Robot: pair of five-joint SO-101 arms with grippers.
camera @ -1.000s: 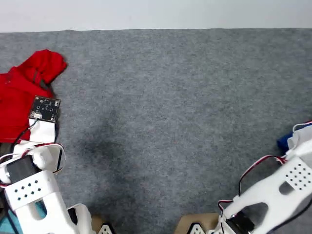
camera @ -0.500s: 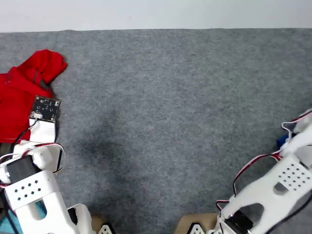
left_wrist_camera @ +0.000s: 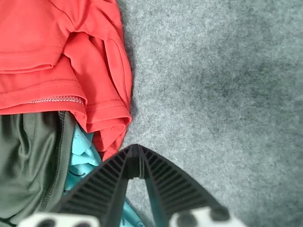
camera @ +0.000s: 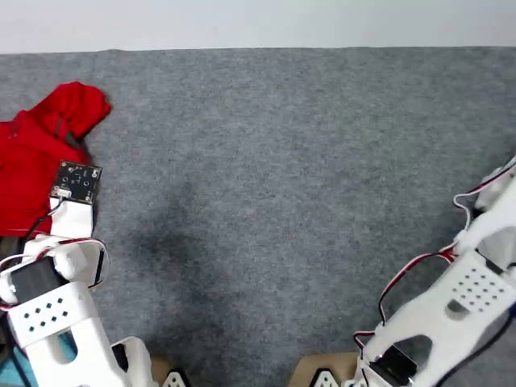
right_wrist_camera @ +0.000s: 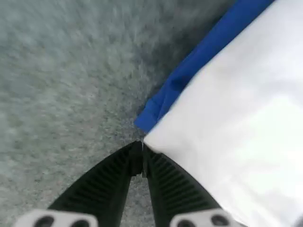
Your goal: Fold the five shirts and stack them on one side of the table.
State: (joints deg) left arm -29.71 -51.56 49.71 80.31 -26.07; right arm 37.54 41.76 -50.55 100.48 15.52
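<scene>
A pale wall (camera: 242, 24) runs along the far edge of the grey felted counter (camera: 282, 161), whose middle lies bare. At the far left a rumpled red shirt (camera: 36, 153) lies heaped; the left wrist view shows a dark green shirt (left_wrist_camera: 28, 161) and a teal shirt (left_wrist_camera: 83, 156) tucked under its near edge. The left arm (camera: 56, 306) has not stirred over the last second, and the left pincer (left_wrist_camera: 138, 163) hangs just beside that pile with its jaws together and nothing between them

The right arm (camera: 459, 298) has swung in from the right edge, and now covers the scrap of blue cloth that showed there a second ago. The right pincer (right_wrist_camera: 142, 163) has its jaws together, the tip right at the corner of a white shirt (right_wrist_camera: 236, 118) lying on a blue shirt (right_wrist_camera: 199, 61). This looks like an approach to the next garment; no shirt is spread out yet
</scene>
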